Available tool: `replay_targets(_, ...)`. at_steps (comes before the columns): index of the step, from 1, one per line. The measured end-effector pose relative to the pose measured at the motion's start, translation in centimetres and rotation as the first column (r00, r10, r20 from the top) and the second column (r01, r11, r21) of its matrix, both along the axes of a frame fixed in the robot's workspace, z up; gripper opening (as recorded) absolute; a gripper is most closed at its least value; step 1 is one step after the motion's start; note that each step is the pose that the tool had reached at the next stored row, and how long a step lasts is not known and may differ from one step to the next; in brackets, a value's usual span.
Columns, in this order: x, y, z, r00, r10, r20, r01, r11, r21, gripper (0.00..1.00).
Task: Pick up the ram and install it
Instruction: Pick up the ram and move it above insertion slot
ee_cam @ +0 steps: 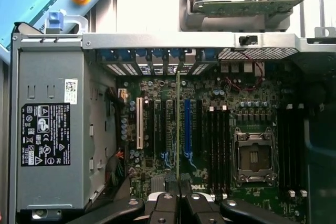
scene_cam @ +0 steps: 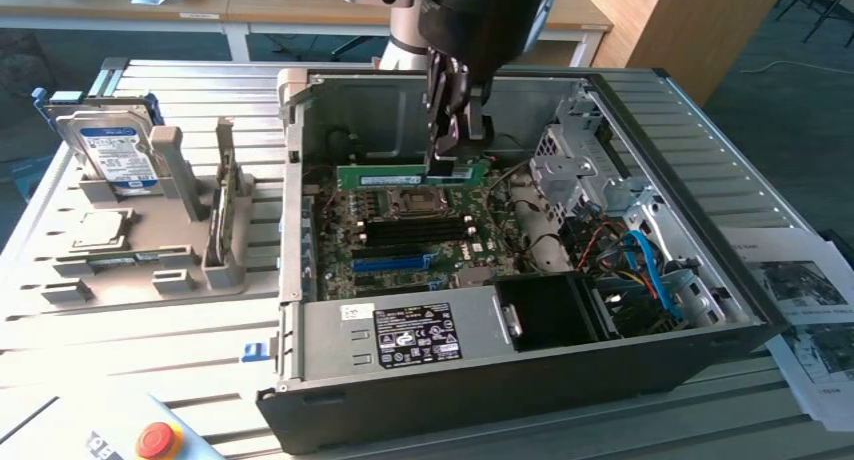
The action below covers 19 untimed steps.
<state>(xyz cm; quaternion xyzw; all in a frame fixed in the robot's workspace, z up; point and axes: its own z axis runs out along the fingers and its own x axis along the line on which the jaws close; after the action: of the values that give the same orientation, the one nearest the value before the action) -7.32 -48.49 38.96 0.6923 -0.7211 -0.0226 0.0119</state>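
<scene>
Black fingers (ee_cam: 164, 204), closest to the wrist camera, clamp the ram (ee_cam: 178, 129), which shows edge-on as a thin green line running away from the hand (ee_cam: 179, 195) over the motherboard (ee_cam: 262, 195).

From the exterior view, the arm (scene_cam: 481, 20) reaches straight down into the open case (scene_cam: 534, 380). Its hand grips the ram towards the stick's end on the exterior view's right. The ram hangs level, its long side lying across the case, above the processor socket (scene_cam: 414, 202) and close to the case's far wall. Whether it touches the board cannot be told.

Four black slots (scene_cam: 400, 235) lie just on the near side of the socket. A blue slot (scene_cam: 394, 263) sits past them, towards the power supply (scene_cam: 400, 335) that spans the case's near side. A metal drive cage (scene_cam: 581, 170) and a tangle of blue cables (scene_cam: 654, 270) crowd the space on the exterior view's right of the hand.

Outside the case, on the exterior view's left, a grey rack (scene_cam: 174, 270) stands on the tabletop (scene_cam: 147, 350). It holds an upright hard drive (scene_cam: 118, 155), a silver processor (scene_cam: 100, 230) lying flat and a card (scene_cam: 230, 195) standing on edge. Papers (scene_cam: 801, 290) lie on the exterior view's right of the case. A red stop button (scene_cam: 160, 438) sits at the near corner on the exterior view's left.
</scene>
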Motion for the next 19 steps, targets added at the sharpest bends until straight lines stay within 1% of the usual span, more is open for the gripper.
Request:
replay_targets(2, 0.0, 0.0, -0.21, 1.0, -0.003, -0.0001, 0.003, 1.0, -0.0001, 0.12)
replay_targets(8, 0.0, 0.01, -0.25, 1.0, -0.004, -0.0001, 0.004, 1.0, -0.0001, 0.12)
replay_targets(9, 0.0, 0.08, -0.27, 1.0, -0.004, 0.0001, 0.004, 1.0, 0.0002, 0.12)
replay_targets(11, 0.0, 0.38, -0.3, 1.0, -0.004, -0.0001, 0.004, 1.0, -0.0001, 0.12)
replay_targets(13, 0.0, 0.79, -0.33, 1.0, -0.004, -0.0001, 0.004, 1.0, -0.0001, 0.12)
replay_targets(19, 0.1, 2.28, -0.44, 1.0, -0.004, 0.0, 0.004, 1.0, 0.0, 0.12)
